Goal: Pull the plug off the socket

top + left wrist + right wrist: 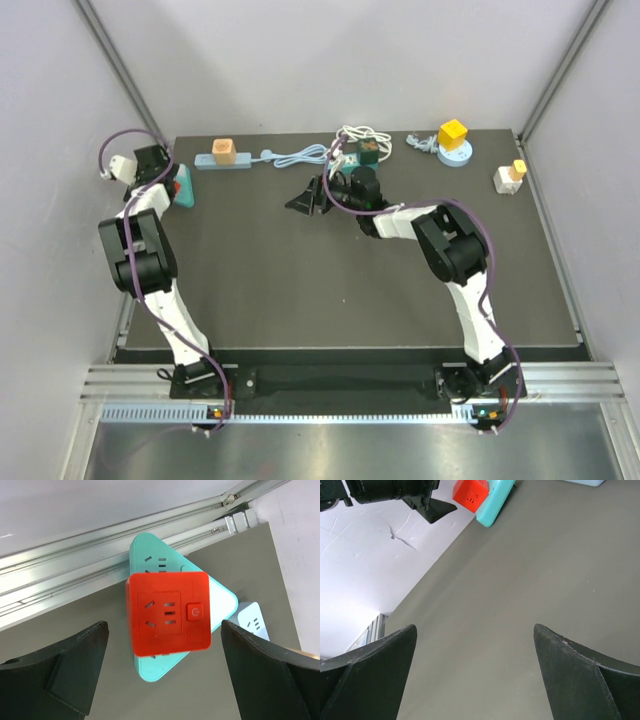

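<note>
A: Is the plug off already?

B: Not yet. The red cube plug sits fully on the teal triangular socket, at the far left edge of the table. The left gripper hovers above it, its fingers wide apart, holding nothing.

A: And the right gripper?

B: Wide apart and empty too (over bare table, well apart from the socket). The grasp and the pull are left, I think. The metal rail is just left of the socket; upward seems free.

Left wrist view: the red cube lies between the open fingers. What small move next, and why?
Probably move the left pincer forward along its slant, down and to the right: its open fingers flank the red cube, which sits on the teal socket, without gripping it yet.
</note>
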